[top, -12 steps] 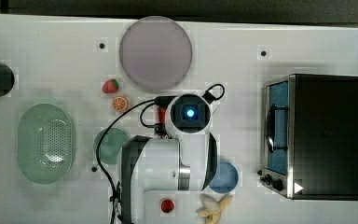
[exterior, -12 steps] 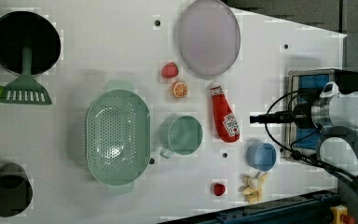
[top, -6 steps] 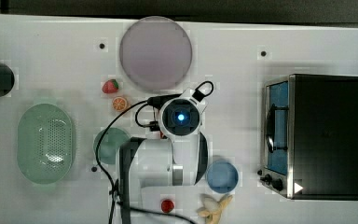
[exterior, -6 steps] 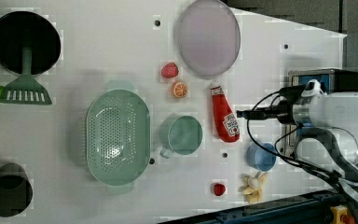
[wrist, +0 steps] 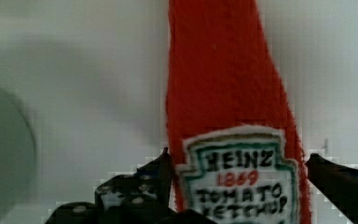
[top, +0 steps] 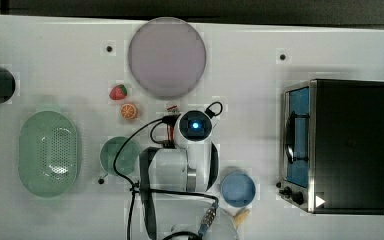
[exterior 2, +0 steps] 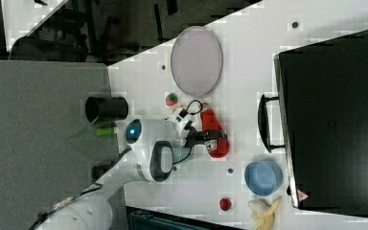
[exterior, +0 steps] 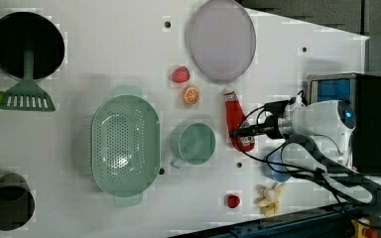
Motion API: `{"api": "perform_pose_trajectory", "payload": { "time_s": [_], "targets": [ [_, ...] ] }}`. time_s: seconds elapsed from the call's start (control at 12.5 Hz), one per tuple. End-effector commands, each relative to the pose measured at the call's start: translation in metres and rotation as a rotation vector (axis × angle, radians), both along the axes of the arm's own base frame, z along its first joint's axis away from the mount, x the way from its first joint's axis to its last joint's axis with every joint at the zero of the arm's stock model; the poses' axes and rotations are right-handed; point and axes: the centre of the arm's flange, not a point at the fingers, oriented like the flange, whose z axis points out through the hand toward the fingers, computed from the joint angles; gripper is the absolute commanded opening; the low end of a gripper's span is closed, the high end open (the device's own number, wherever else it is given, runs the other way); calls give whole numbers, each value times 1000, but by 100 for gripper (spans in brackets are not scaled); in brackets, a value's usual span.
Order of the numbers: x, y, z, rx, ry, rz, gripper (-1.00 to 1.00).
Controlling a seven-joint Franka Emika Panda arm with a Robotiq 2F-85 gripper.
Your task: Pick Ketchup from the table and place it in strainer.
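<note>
The Ketchup [exterior: 235, 116] lies flat on the white table, its white cap [exterior: 228, 92] pointing toward the grey-lilac plate. In the top view my arm covers the bottle apart from the cap [top: 171, 106]. My gripper [exterior: 239, 134] is down over the labelled lower body and is open. In the wrist view the red bottle [wrist: 223, 84] runs between the two fingers [wrist: 161, 170], one close against the label and the other a little apart. The right view shows the bottle [exterior 2: 214, 133] under the gripper [exterior 2: 200, 137]. The mint strainer [exterior: 99, 148] sits empty at the left view's left, its rim [top: 27, 150] far from the gripper.
A mint-green cup [exterior: 196, 144] stands between bottle and strainer. A strawberry [exterior: 180, 74] and an orange slice [exterior: 191, 95] lie near the plate [exterior: 222, 39]. A blue bowl [top: 237, 189], a banana [exterior: 270, 199], a small red fruit [exterior: 233, 200] and a toaster oven [top: 347, 145] are nearby.
My arm has moved down, bringing the gripper from higher up to low over the ketchup bottle. The bottle has stayed where it was.
</note>
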Motion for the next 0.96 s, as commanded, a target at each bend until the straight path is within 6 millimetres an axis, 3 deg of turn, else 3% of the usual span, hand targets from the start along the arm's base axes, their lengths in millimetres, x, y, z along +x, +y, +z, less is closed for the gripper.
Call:
{"api": "perform_pose_trajectory", "payload": {
  "time_s": [0.08,0.32,0.48,0.72,0.96],
  "targets": [
    [13,-2,21,-3,-80,32,92],
    [16,-2,26,-4,-89,31,24],
    [27,-2,47,-8,-123,31,24],
    [33,-2,103,-22,-113,36,24],
    [39,4,189,-41,-88,34,24]
  ]
}}
